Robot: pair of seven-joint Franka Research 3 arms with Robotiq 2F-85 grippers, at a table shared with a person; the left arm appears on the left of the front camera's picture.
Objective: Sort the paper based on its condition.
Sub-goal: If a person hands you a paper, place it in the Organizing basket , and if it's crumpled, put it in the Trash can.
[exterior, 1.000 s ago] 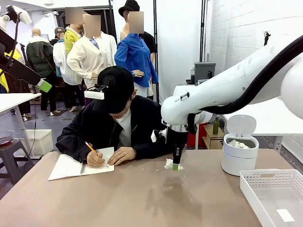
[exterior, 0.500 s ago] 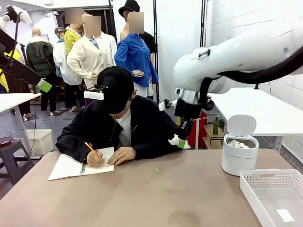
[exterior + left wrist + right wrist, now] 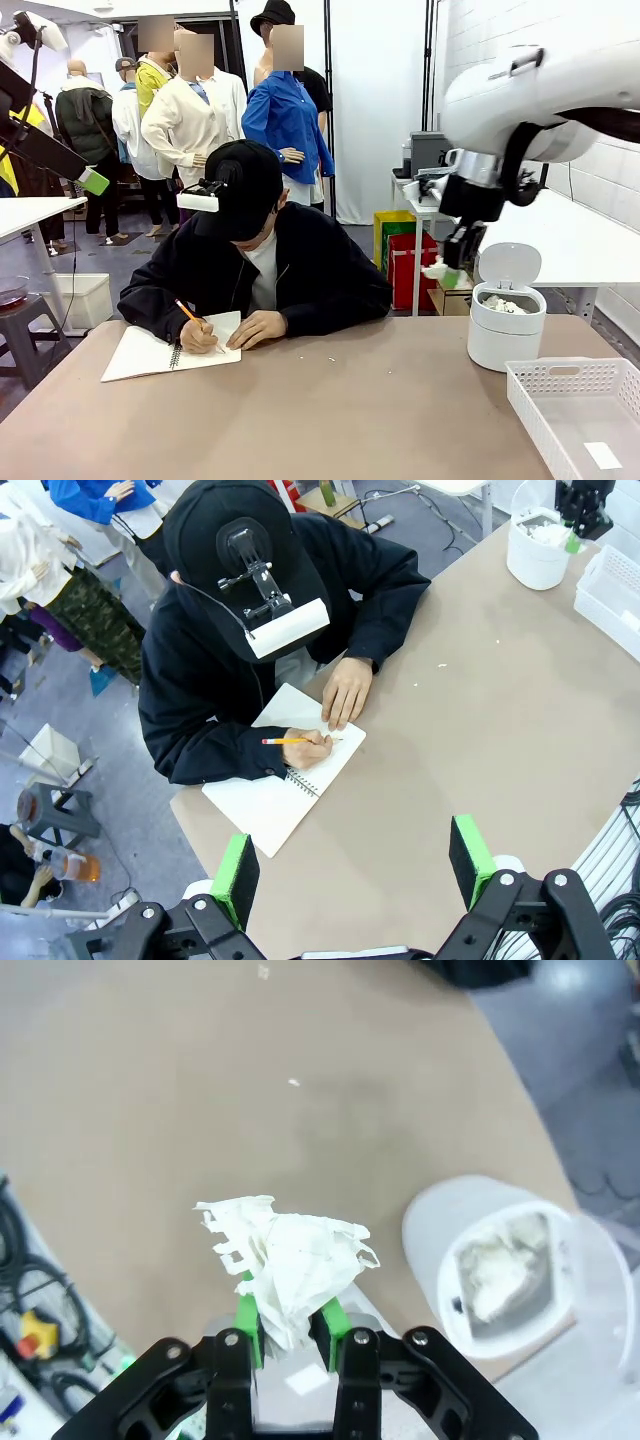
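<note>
The crumpled white paper lump is pinched between the green pads of the right gripper, whose jaws are closed on its lower part. It hangs in the air just beside the open round white lidded bin, a little above its rim and not yet over the opening. That bin already holds crumpled white paper, and the white lattice plastic basket next to it holds one flat white slip, so the sorting looks well along; for this lump, the carry over the opening and the release are left. A second ago the lump was low at the middle of the brown table, the gripper down on it; half a second ago it was lifted clear; now it has travelled up and to the robot's right. The left gripper hangs high with jaws wide apart and nothing between them, across the table from the person writing in a white spiral notebook.
</note>
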